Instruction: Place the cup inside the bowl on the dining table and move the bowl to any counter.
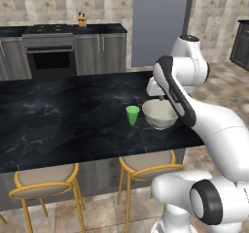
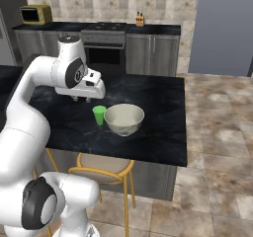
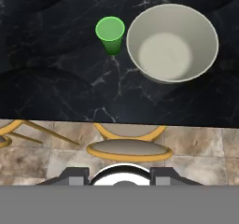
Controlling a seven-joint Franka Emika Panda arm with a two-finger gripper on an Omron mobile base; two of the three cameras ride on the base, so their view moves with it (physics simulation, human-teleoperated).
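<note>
Left base view: the cup (image 1: pixel 132 115), a small bright green tapered tumbler without a handle, stands upright on the glossy black, white-veined top of the dining table (image 1: pixel 58 125), just beside the bowl (image 1: pixel 159 114) and not touching it; the bowl, deep, round and pale cream, is partly covered by the white arm, and yellow-framed stools (image 1: pixel 46 183) stand below the table edge nearest the robot. Right base view: the cup (image 2: pixel 99 115) again stands just beside the bowl (image 2: pixel 124 119), on the side towards the hand, which hangs above the table (image 2: pixel 158 127) near the cup; the fingers are too small to read here. Hand view: seen from above, the cup (image 3: pixel 110 34) shows an open circular mouth and is empty, as is the bowl (image 3: pixel 172 42), whose smooth interior has a thin pale rim. The jaws are wide open. Judgement: the cup looks light, rigid and smooth-walled, liable to slip or tip, best pinched across its wall just below the rim; the bowl seems heavier and stiff, best gripped on its rim.
</note>
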